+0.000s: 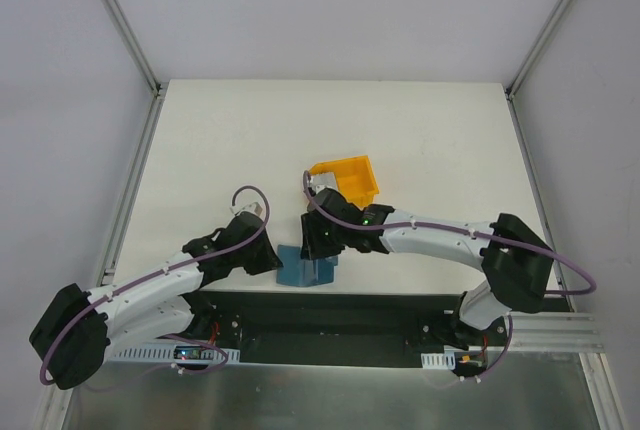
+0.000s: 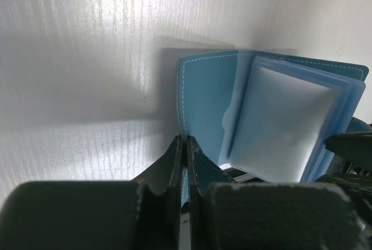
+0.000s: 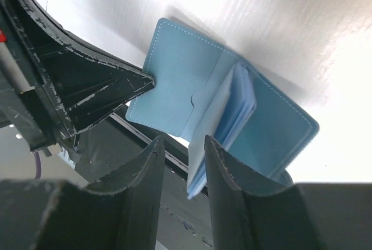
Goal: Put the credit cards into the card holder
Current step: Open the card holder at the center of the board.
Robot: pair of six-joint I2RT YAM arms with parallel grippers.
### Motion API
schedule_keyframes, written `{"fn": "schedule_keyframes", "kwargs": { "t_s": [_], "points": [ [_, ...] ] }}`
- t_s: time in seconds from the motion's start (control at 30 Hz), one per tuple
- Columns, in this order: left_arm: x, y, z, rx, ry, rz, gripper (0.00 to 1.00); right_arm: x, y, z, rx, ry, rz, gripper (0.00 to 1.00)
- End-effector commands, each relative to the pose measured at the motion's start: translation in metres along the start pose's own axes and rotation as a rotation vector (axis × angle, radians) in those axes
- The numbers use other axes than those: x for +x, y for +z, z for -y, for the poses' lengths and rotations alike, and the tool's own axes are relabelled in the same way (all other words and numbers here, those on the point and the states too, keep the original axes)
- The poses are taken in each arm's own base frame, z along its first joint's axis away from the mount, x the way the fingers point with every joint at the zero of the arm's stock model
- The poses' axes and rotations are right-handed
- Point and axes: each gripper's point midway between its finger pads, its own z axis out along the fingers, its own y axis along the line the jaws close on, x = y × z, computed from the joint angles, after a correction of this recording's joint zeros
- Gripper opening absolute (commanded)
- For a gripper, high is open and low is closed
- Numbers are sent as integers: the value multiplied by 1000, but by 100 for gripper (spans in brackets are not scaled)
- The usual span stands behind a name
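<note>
Left hand [image 2: 183, 145] pinching stitched teal card holder [image 2: 203, 99], right hand [image 3: 184, 143] narrow, astride sleeves [image 3: 235, 104]

Left fingers [image 2: 170, 167] pressed together; right fingers [image 3: 225, 171] parted

light bright, even | shadows soft | table [image 2: 104, 6] glare | left tool [image 2: 185, 168] sharp

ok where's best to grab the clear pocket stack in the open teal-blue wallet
Pinch the free edge of the pale translucent pocket stack, opposite the spine, edge-on from where the right end effector sits: it stands up off the teal-blue folding wallet.
</note>
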Motion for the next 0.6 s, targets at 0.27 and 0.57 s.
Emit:
{"fn": "schedule_keyframes", "kwargs": {
  "t_s": [0.27, 0.57],
  "points": [
    [3, 2, -13, -44, -9, 7, 0, 12, -24, 36, 122, 28, 9, 37],
    [2, 3, -9, -48, -3, -3, 0, 16, -21, 41, 142, 38, -1, 36]
  ]
}}
